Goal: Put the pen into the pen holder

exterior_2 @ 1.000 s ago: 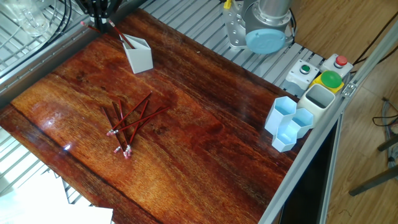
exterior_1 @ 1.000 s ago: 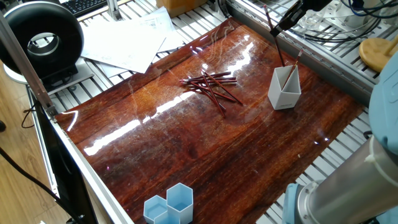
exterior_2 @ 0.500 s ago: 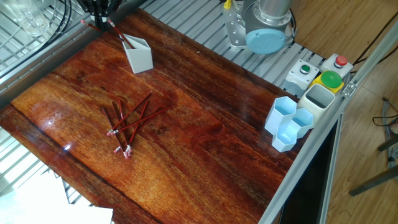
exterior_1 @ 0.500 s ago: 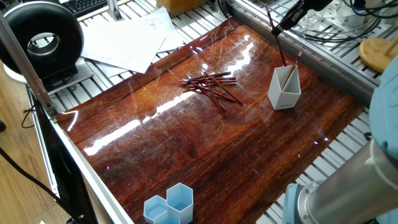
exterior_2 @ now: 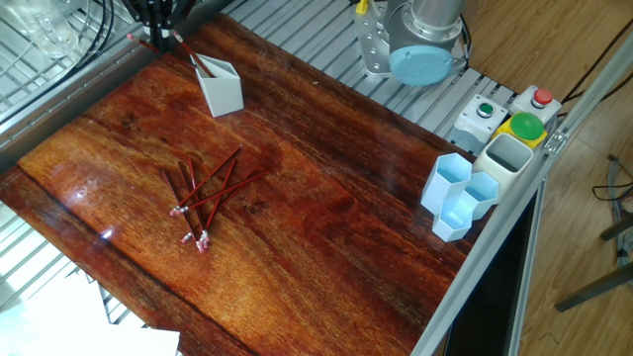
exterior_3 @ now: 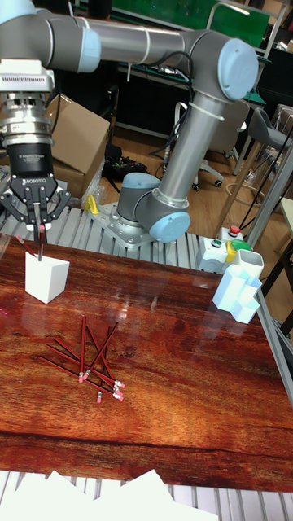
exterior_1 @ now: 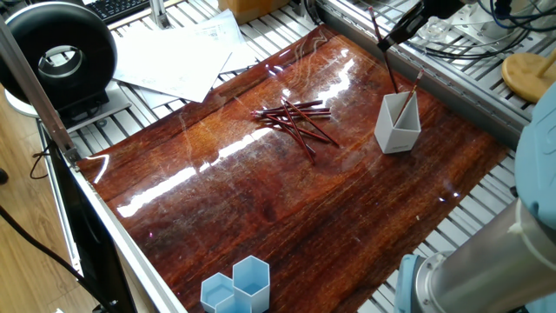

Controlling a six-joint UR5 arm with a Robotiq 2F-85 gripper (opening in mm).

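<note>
The pen holder (exterior_1: pixel 397 130) (exterior_2: pixel 223 94) (exterior_3: pixel 45 281) is a small white angular cup at the far edge of the wooden table. My gripper (exterior_1: pixel 395 35) (exterior_2: pixel 161 35) (exterior_3: pixel 37 224) hangs just above it, shut on a dark red pen (exterior_1: pixel 388 61) (exterior_3: pixel 39 242). The pen points down and its lower end is at the outside of the cup's rim. A second pen (exterior_1: pixel 413 85) leans inside the holder. Several more red pens (exterior_1: pixel 295 117) (exterior_2: pixel 203 193) (exterior_3: pixel 89 358) lie in a loose pile mid-table.
Light blue hexagonal cups (exterior_1: pixel 239 287) (exterior_2: pixel 460 193) (exterior_3: pixel 240 293) stand at the table edge near a button box (exterior_2: pixel 514 119). The robot base (exterior_2: pixel 425 49) is beside the table. Papers (exterior_1: pixel 174 56) and a black ring-shaped device (exterior_1: pixel 61 56) lie beyond another edge.
</note>
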